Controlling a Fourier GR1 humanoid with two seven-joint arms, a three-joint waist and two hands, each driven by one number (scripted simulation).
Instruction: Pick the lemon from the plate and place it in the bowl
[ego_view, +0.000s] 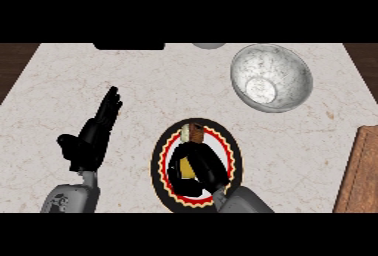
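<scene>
A round plate with a black rim and a red zigzag ring lies at the counter's front middle. My right hand is over the plate with its fingers curled round the yellow lemon, of which only a small patch shows. A small brown and cream piece sits at the plate's far edge, just beyond the fingers. The speckled silver bowl stands at the back right, apart from the plate. My left hand rests open at the left, fingers up.
A brown wooden board lies along the counter's right edge. A dark object and a grey round object sit at the back edge. Dark wood shows beyond the counter's left side.
</scene>
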